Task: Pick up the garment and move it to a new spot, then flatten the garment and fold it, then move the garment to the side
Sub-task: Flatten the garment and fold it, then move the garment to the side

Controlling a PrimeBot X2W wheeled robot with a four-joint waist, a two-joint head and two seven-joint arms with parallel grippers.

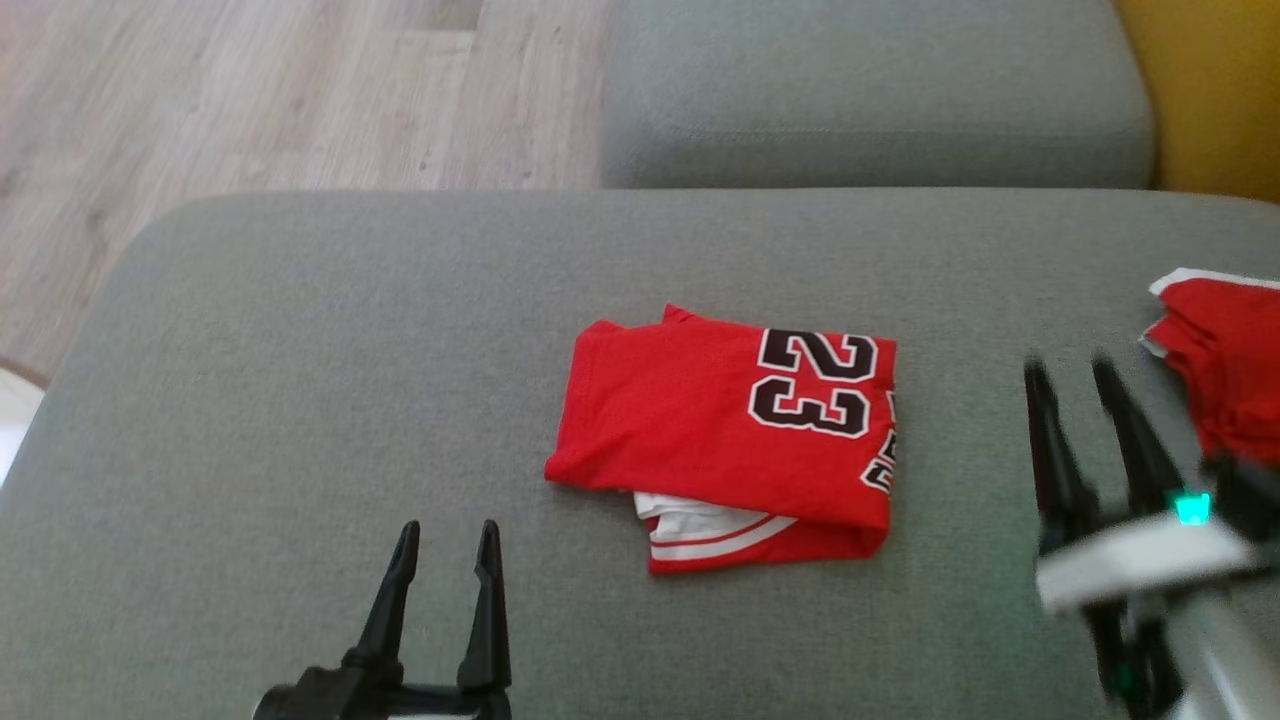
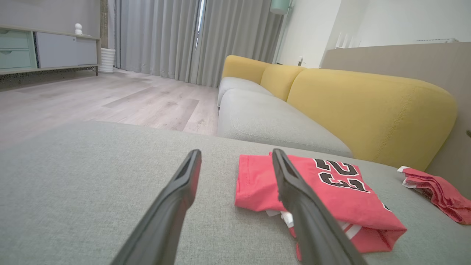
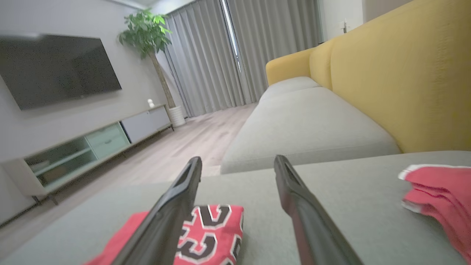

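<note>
The garment (image 1: pixel 735 430) is a red jersey with a black "23", folded into a rough square on the middle of the grey sofa cushion (image 1: pixel 300 400); white trim pokes out at its near edge. It also lies ahead and right of the fingers in the left wrist view (image 2: pixel 331 195), and low left in the right wrist view (image 3: pixel 206 235). My left gripper (image 1: pixel 447 540) stands open near the cushion's front, left of the garment, with nothing in it. To the garment's right my right gripper (image 1: pixel 1070 375) is open, empty and blurred.
A second red piece of clothing (image 1: pixel 1225 365) lies folded at the cushion's right edge. A further grey seat cushion (image 1: pixel 870 90) sits behind, with the yellow sofa back (image 1: pixel 1215 90) at the far right. Wooden floor (image 1: pixel 250 90) lies off to the left.
</note>
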